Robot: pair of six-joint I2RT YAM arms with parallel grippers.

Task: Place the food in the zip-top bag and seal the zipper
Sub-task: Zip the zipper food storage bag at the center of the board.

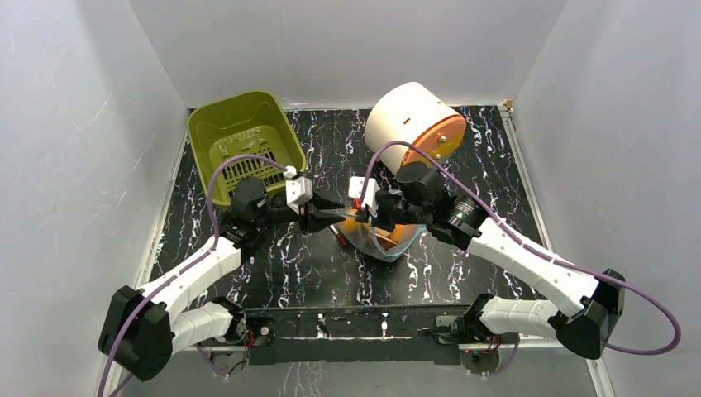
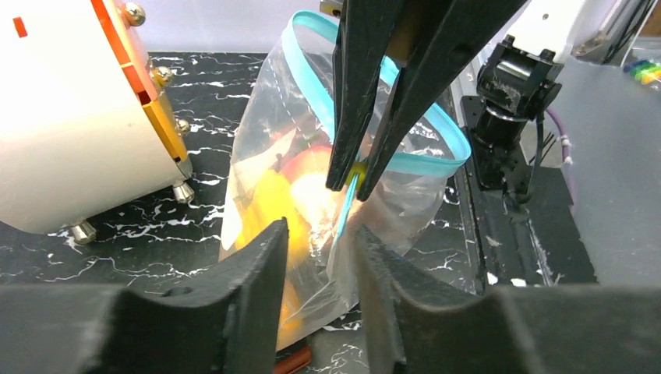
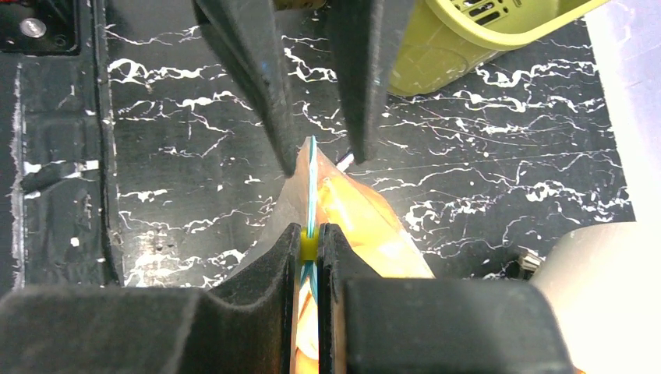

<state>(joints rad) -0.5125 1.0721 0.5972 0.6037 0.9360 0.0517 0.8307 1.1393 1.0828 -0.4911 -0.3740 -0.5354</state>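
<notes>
The clear zip-top bag (image 1: 387,241) stands at the table's middle, between both grippers. Orange and yellow food (image 2: 269,204) shows through its plastic, also orange food (image 3: 366,226) in the right wrist view. The teal zipper (image 2: 425,161) loops open at the near part of the mouth. My right gripper (image 3: 309,243) is shut on the zipper's small yellow slider (image 2: 356,171). Its dark fingers (image 2: 366,93) come down from above in the left wrist view. My left gripper (image 2: 319,238) is open, its fingers either side of the zipper (image 3: 312,175) and bag edge without pinching them.
An olive-green slotted basket (image 1: 244,141) sits at the back left. A white drum with an orange face (image 1: 413,124) lies at the back right, close behind the bag. A reddish thin thing (image 2: 295,360) lies on the black marbled table (image 1: 281,256) under the bag's near corner.
</notes>
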